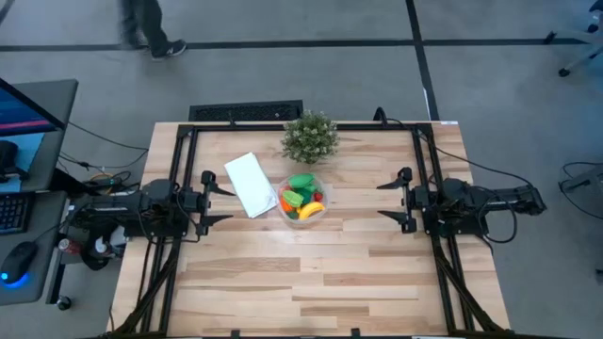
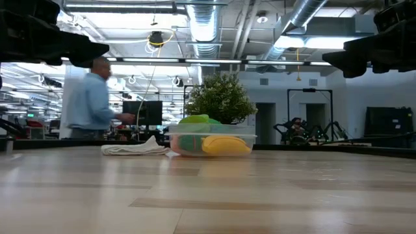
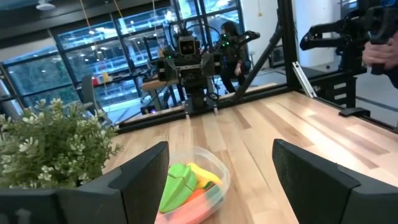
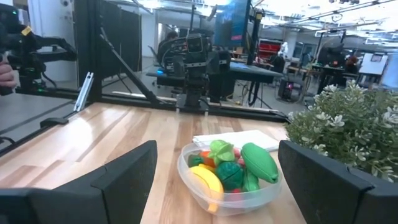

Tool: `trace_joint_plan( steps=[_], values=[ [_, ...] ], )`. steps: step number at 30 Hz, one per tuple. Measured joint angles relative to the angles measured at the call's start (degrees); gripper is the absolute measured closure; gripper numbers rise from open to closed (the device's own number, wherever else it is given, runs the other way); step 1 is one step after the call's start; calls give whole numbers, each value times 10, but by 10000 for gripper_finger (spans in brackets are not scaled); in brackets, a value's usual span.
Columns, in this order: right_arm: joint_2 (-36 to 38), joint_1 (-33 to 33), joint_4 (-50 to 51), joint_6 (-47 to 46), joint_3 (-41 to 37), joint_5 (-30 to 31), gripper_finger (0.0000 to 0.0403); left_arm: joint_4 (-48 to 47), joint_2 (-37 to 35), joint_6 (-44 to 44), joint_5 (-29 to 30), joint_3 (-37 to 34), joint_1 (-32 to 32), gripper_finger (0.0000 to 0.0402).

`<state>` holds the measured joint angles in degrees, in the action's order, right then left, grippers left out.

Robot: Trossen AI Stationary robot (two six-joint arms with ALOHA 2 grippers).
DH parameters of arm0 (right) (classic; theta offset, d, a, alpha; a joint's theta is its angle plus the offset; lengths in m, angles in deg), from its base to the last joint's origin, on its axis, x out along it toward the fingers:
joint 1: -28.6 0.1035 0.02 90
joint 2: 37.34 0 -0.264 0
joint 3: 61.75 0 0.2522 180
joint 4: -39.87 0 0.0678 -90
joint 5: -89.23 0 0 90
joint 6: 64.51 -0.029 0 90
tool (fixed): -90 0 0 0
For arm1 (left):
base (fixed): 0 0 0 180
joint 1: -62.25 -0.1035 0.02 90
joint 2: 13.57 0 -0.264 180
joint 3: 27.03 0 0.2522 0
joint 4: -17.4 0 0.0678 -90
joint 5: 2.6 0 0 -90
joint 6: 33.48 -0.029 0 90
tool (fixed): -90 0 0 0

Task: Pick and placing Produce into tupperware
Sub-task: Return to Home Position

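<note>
The clear round tupperware [image 1: 302, 200] stands on the table's middle, slightly toward the far edge, with its base on the wood. It is filled with the produce [image 4: 233, 168]: green pieces, a yellow banana, red and orange bits. In the low view the tupperware [image 2: 211, 141] shows the banana against its wall. My left gripper [image 1: 219, 205] is open at the table's left side, raised above the wood and pointing at the tupperware. My right gripper [image 1: 388, 200] is open at the right side, also raised and pointing at it. Neither touches anything.
A bushy potted plant [image 1: 310, 137] stands just behind the tupperware near the far edge. A folded white cloth [image 1: 251, 184] lies left of the tupperware. Bare wood [image 1: 311, 282] stretches across the near half. A person [image 2: 88, 101] walks in the room beyond the table.
</note>
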<state>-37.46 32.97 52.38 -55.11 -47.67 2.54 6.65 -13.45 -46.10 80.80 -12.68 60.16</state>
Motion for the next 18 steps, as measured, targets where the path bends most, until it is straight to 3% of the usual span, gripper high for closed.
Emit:
trace_joint_plan(
  steps=[18],
  values=[
    [0,0,0,-9,0,-2,74,-1,1,3,9,-1,0,124]
  ],
)
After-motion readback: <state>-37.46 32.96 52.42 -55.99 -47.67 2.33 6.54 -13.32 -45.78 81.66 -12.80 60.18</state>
